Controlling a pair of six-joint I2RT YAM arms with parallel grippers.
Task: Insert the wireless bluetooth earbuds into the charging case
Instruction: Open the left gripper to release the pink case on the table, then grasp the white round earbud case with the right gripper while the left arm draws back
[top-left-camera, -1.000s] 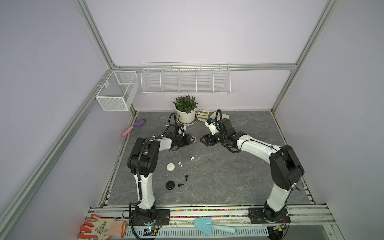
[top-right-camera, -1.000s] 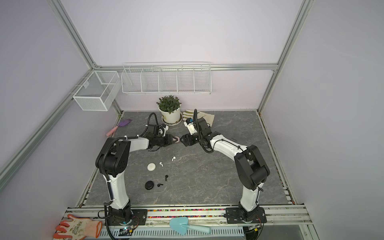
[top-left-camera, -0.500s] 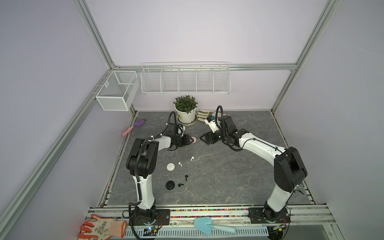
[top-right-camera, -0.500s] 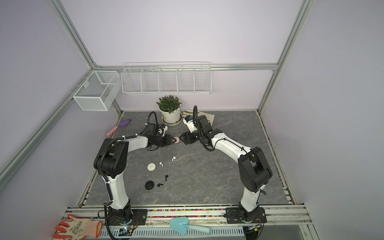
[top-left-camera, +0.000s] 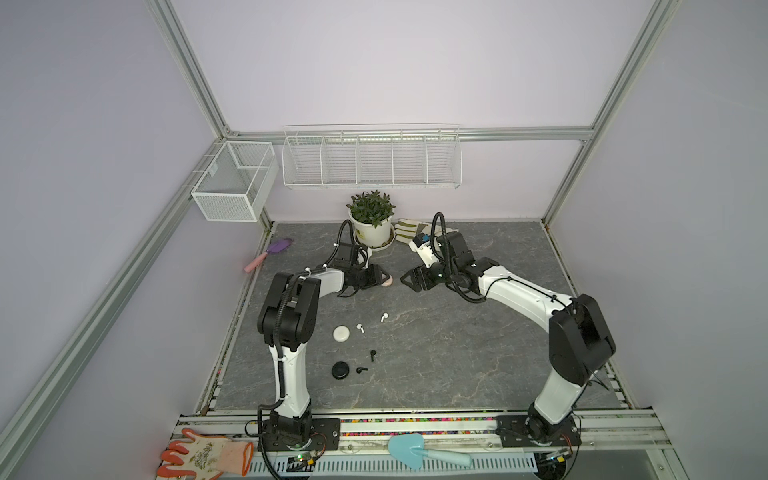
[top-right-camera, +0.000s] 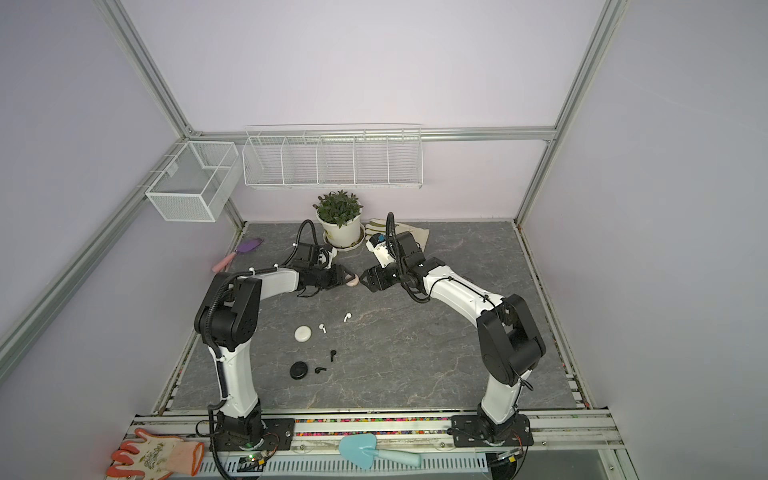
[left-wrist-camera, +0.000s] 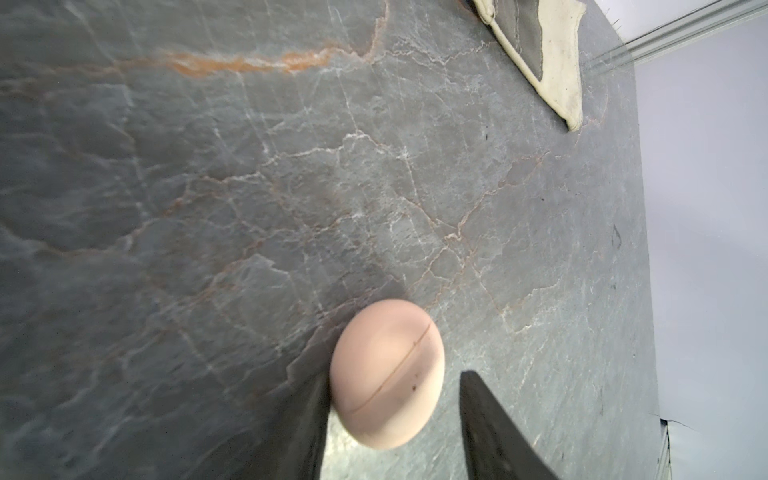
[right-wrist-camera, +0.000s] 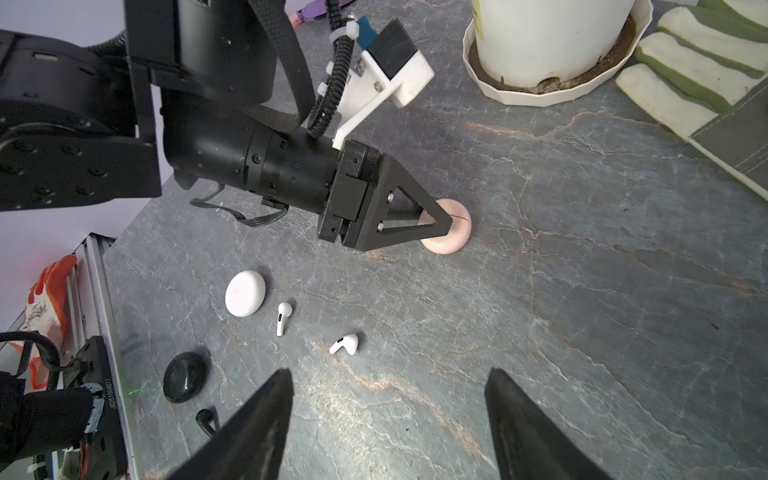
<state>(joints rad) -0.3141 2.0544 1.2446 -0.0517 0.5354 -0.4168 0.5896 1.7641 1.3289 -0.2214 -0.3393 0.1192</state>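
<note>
Outside 3 shut cases (top-left-camera: 341, 333) lie 4 earbuds (top-left-camera: 360, 328) — loose.

The table (right-wrist-camera: 582, 311) is grey with thin white and orange lines. One pink case (right-wrist-camera: 451, 243), one white case (right-wrist-camera: 245, 293), one black case (right-wrist-camera: 184, 376). Two white earbuds (right-wrist-camera: 284, 318) and two black earbuds (top-left-camera: 372, 354). The pot (right-wrist-camera: 548, 37) is white and the plant (top-left-camera: 371, 205) is green.
</note>
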